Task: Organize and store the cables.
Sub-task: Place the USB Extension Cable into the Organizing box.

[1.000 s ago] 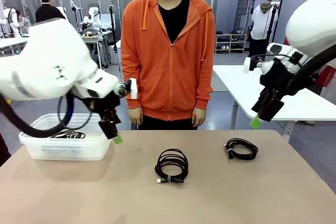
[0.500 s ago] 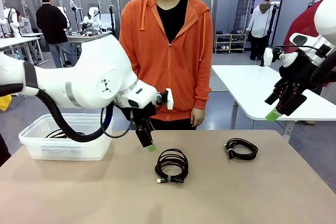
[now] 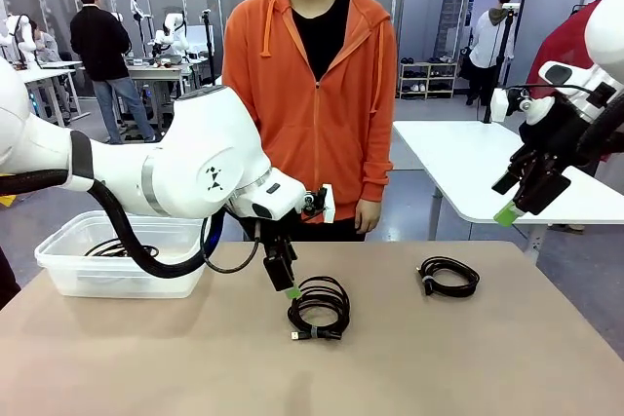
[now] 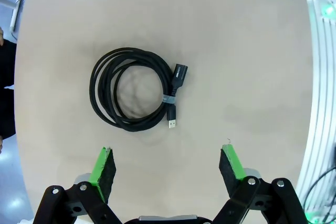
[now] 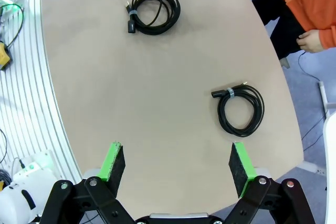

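**Fig.** Left gripper, fingers spread and empty, hangs above a coiled black cable on the tan table; print on the cable's pale tie is too small to read. A 2nd black coil lies right of it. Right gripper, likewise spread and empty, hangs high. The clear plastic bin possibly holds another cable.

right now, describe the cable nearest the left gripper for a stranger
Find the middle of the tan table, before the person in orange. The cable lies by the left gripper: a thick coil, bigger than the slim coil to its right.

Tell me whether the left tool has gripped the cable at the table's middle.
No, the left tool stands open above the table, the coiled cable lying free ahead of it.
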Robot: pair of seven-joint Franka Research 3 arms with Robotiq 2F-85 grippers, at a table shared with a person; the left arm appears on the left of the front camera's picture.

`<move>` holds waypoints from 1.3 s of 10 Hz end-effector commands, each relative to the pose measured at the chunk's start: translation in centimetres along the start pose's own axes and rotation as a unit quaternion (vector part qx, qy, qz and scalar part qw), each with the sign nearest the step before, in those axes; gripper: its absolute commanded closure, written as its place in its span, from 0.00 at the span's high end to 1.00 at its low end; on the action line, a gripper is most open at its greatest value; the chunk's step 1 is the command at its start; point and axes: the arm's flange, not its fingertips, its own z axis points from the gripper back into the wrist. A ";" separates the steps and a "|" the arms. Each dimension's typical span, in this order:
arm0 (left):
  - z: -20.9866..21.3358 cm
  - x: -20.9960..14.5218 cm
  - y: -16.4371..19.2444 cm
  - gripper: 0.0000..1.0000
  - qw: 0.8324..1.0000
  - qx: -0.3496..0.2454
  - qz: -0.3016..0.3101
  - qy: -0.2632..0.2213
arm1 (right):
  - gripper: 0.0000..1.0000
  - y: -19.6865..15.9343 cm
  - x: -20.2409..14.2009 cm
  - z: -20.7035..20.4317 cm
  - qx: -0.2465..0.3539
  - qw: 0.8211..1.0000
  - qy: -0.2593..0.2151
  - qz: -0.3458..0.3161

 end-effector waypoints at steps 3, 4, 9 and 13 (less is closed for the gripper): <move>0.0 -0.1 0.1 1.00 1.000 0.000 0.001 0.000 | 1.00 0.1 0.0 0.0 0.000 1.000 0.000 -0.001; -1.4 0.9 0.7 1.00 1.000 -0.011 -0.002 0.016 | 1.00 0.1 0.0 0.0 0.000 1.000 0.000 -0.001; -5.7 2.4 -1.1 1.00 0.998 -0.012 -0.047 0.033 | 1.00 0.1 0.0 0.0 0.000 1.000 0.000 -0.001; -8.8 2.9 -0.4 1.00 0.997 0.000 -0.057 0.058 | 1.00 0.1 0.0 0.0 0.000 1.000 0.000 -0.001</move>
